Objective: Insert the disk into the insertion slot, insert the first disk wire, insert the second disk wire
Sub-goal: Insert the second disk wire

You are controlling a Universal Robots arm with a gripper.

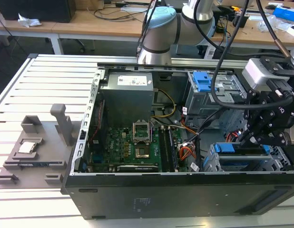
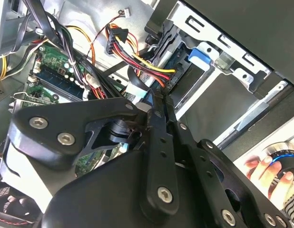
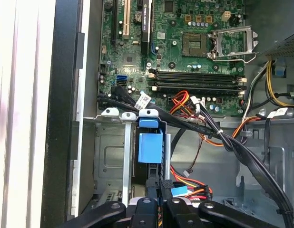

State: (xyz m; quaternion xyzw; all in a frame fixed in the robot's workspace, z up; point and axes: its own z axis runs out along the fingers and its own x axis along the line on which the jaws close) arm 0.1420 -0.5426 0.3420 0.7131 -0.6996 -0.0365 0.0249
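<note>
1. Slatted white workbench (image 1: 47, 80) carries an open black desktop tower case (image 1: 151, 190); wooden desks stand behind.
2. Black linkage gripper (image 1: 261, 135) hangs just above the silver-grey perforated sheet-metal drive cage (image 1: 211, 164) at the exterior view's right, fingers pressed together, on what I cannot tell.
3. Flat hard drive in bright blue plastic carrier (image 1: 240, 148) sits in that cage directly below the gripper, long axis along the case.

Green motherboard (image 3: 185, 47) w/ 4 dark memory slots up top; bright blue plastic disk carrier (image 3: 150, 145) seated in silver-grey sheet-metal cage (image 3: 111, 156), black gripper (image 3: 162, 209) just beside.
</note>
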